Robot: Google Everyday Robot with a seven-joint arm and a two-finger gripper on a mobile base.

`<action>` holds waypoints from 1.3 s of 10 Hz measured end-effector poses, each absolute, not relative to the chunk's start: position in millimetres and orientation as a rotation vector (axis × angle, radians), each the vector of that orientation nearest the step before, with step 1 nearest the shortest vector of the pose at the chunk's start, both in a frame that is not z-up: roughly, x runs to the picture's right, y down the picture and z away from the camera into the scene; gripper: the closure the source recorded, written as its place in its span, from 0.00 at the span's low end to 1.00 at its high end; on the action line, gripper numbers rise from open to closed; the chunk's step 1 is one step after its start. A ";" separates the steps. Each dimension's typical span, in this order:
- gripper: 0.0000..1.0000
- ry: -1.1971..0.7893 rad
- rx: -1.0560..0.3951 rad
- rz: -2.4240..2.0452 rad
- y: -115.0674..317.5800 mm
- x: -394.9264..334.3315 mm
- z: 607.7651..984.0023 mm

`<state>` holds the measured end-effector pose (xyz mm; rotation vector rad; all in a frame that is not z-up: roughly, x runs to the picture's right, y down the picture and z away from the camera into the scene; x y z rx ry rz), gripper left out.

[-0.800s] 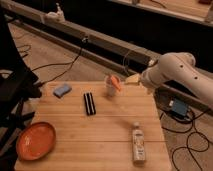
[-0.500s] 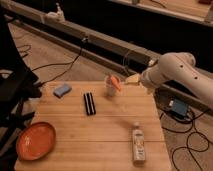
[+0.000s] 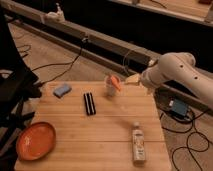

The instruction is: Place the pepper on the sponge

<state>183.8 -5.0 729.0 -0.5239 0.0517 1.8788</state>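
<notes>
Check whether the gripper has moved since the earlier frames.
No. The empty gripper stays by the table far edge, same gap from the sponge.

1. Your end effector [image 3: 113,86] hangs over the far edge of the tabletop [image 3: 105,125] empty, with the pepper [image 3: 116,82] in a clear cup to its left. Its arm [image 3: 170,72] reaches in from the right and blocks that side.
2. Toward the sponge [image 3: 62,90] a black bar [image 3: 89,103] lies flat, a low obstacle between the two. The strip of wood behind it, along the far edge, is free.
3. The sponge lies alone at the far left corner, with bare wood around it.
4. The plate [image 3: 36,141] at the near left and the lying bottle [image 3: 138,144] at the near right are well apart from this way.
5. A dark frame [image 3: 15,95] stands just beside the left edge, near the sponge.
</notes>
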 end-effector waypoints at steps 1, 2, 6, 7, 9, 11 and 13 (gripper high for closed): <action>0.20 0.052 -0.524 1.879 -5.0 183.8 728.9; 0.20 0.052 -0.524 1.879 -5.0 183.8 729.0; 0.20 0.052 -0.524 1.879 -5.0 183.8 729.0; 0.20 0.052 -0.524 1.879 -5.0 183.8 729.0; 0.20 0.052 -0.524 1.879 -5.0 183.8 729.0; 0.20 0.053 -0.525 1.879 -4.1 183.8 729.8; 0.20 0.055 -0.524 1.872 -5.3 184.3 732.6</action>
